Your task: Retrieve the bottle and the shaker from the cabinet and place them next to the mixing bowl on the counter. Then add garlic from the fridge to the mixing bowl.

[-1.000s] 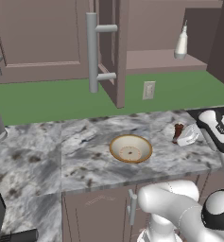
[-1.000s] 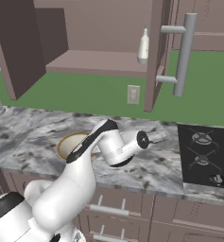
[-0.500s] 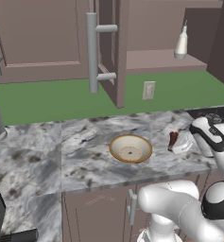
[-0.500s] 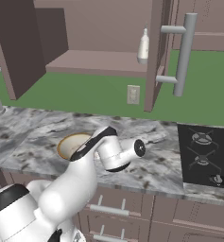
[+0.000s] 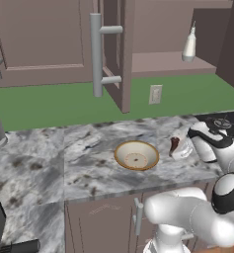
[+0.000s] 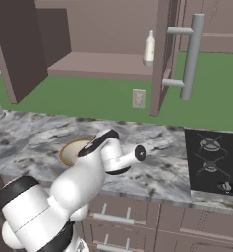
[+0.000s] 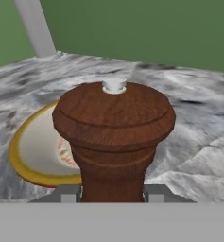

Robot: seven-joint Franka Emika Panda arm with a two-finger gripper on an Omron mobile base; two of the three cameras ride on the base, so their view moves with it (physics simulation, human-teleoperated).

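Shaker (image 7: 114, 137), brown wood with small white knob on top, sits between jaws, stem pinched from both sides. Gripper (image 5: 180, 147) clamped on shaker, held just right of mixing bowl (image 5: 136, 155) over marble surface (image 5: 89, 158); whether its base touches surface cannot be told. In hand view, mixing bowl lies behind and left of shaker. Bottle (image 5: 189, 45) stands upright on cabinet shelf (image 5: 163, 63), well above and right of mixing bowl.

Bare counter (image 5: 89, 158) lies open to my left of the mixing bowl (image 5: 136, 155). The open cabinet door (image 5: 119, 49) juts out overhead. The stove (image 6: 214, 162) bounds my right.
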